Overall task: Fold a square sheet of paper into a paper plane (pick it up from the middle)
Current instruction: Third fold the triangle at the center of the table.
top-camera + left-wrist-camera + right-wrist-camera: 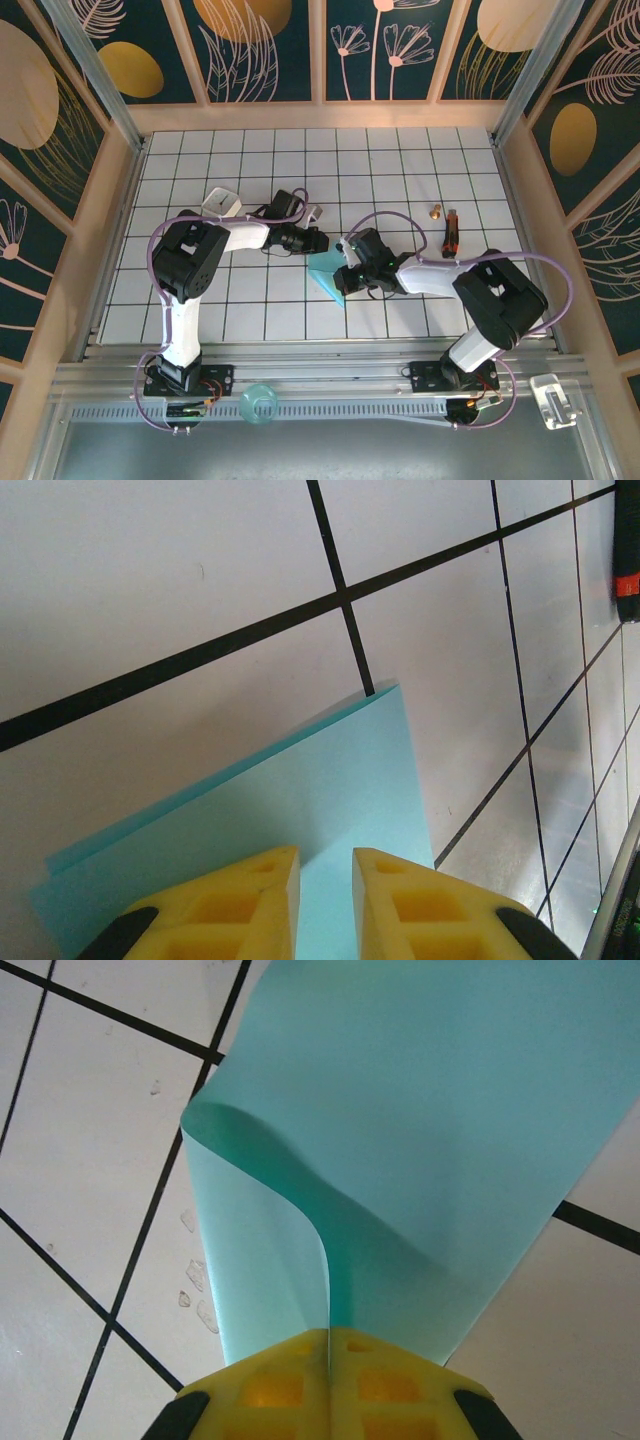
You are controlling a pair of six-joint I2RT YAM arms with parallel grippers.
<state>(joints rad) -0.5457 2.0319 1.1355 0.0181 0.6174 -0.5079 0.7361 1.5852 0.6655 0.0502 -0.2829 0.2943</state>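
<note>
The square sheet of paper [325, 276] is light blue and lies partly folded near the table's middle, between my two grippers. In the left wrist view it is a flat doubled layer [300, 810] with a second edge peeking out on the left. My left gripper [325, 855] hovers over it, open by a narrow gap with nothing between its yellow fingers [245, 900]. It comes in from the upper left [320, 243]. My right gripper [329, 1335] is shut on the paper's edge [400, 1160], and the sheet curls up from the pinch. It sits at the paper's right side [342, 272].
A small white clock [222, 202] lies behind the left arm. A brass piece [436, 211] and a red-and-black tool [451, 230] lie at the back right; the tool's end [627, 560] shows in the left wrist view. Wood-framed dark panels stand behind and beside the grid table.
</note>
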